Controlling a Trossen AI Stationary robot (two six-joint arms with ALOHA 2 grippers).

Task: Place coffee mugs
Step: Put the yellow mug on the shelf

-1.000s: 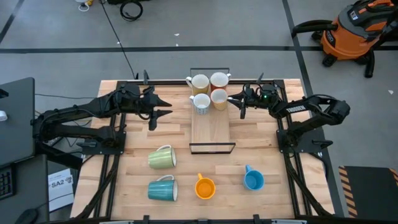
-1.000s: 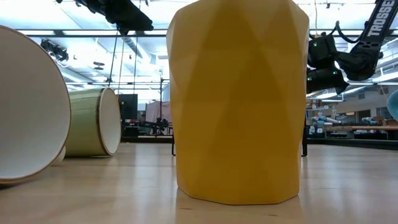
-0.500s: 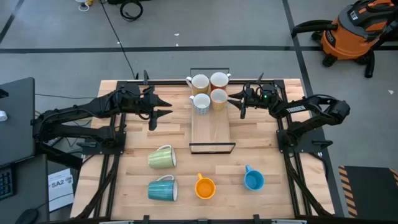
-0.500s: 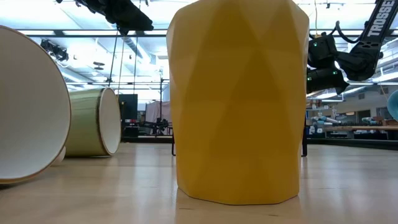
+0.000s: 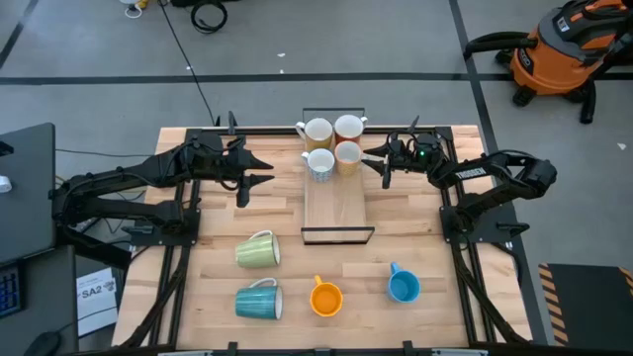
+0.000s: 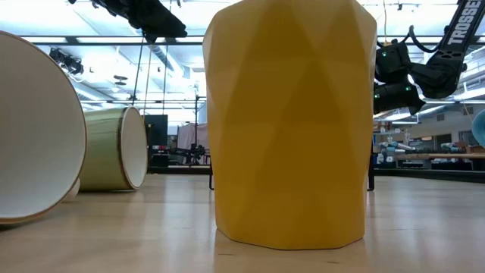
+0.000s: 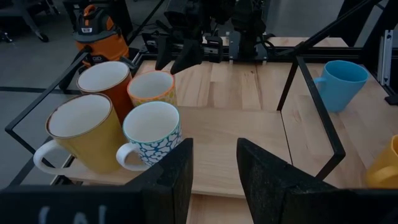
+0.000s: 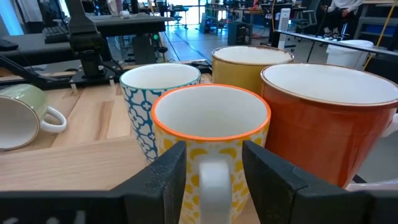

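Right claw open, fingers spread narrowly, empty, hovering just beside the white mug with orange rim and yellow pattern; that mug's handle sits between the finger tips in the right wrist view, not gripped. Close by on the wooden tray with black wire frame: red-orange ceramic mug, tan-yellow ceramic mug, white mug with blue pattern, all upright, clustered touching at the tray's far end. Left claw open with a narrow gap, empty, hovering left of the tray, near the blue-patterned mug but apart from it. Farther out on the wooden surface: pale green mug on its side, teal mug on its side, orange mug upright, blue mug upright, all well apart from both claws.
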